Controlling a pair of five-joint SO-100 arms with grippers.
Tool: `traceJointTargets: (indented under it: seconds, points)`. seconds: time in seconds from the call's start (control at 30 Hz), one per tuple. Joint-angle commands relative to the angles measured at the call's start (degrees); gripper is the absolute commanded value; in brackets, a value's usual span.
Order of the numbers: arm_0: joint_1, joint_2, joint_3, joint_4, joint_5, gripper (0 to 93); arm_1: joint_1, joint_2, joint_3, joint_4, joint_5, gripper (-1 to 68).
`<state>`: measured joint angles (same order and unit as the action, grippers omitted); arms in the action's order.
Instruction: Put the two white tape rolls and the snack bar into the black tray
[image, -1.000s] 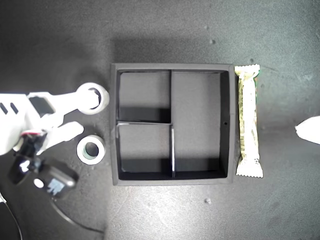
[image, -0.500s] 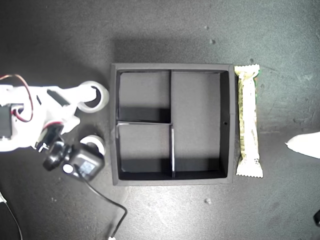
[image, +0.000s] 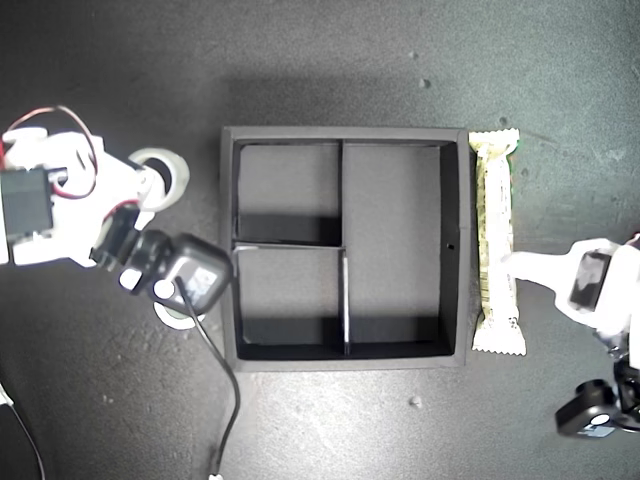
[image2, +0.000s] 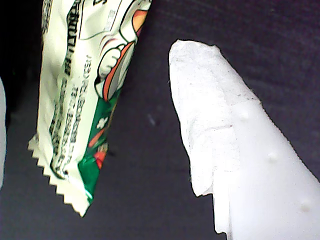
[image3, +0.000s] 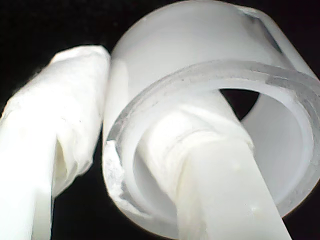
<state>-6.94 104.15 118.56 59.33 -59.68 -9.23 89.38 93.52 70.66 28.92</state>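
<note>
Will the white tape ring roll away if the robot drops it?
Probably, if it lands on edge: the thin-walled white tape ring is round and hollow, so it likely rolls easily and weighs little. Its smooth wall looks slippery, though my second gripper has one finger through the hole.

A dark grey, matte worktop (image: 330, 60) is seen across the whole exterior view, its surface mottled with faint scuffs. Small pale specks are noted on it: two near the top edge of the exterior view (image: 424, 83), and one low in that view (image: 414, 402). A pale object (image: 5, 398) is cut off at the exterior view's left edge and cannot be identified.
</note>
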Motion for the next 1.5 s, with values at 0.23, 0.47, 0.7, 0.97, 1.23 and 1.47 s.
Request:
traceJointTargets:
  seconds: [0.23, 0.47, 0.7, 0.97, 1.23, 1.47]
  points:
    - [3.6, -4.57, -38.41, 20.83, 4.22, 0.1, 5.62, -7.47, 4.22, -12.13, -2.29, 20.5]
    - [5.27, -19.95, -61.61, 31.64, 5.01, 0.1, 8.53, -7.73, 11.78, -22.24, -2.29, 10.1]
    - [7.12, -34.37, -76.38, 37.71, 5.27, 0.0, 3.96, -6.94, 4.31, -9.4, -3.43, 4.0]
    - [6.06, -48.96, -95.01, 45.62, 4.66, 0.0, -3.69, -7.65, -21.8, 5.45, -7.56, 1.7]
    - [3.78, -54.76, -94.48, 45.7, 3.16, 0.0, -4.48, -21.62, -45.35, 1.58, -11.69, 2.0]
    - [3.96, -56.51, -95.1, 45.7, 2.9, 2.9, -2.02, -31.55, -51.06, 2.2, -11.69, 2.4]
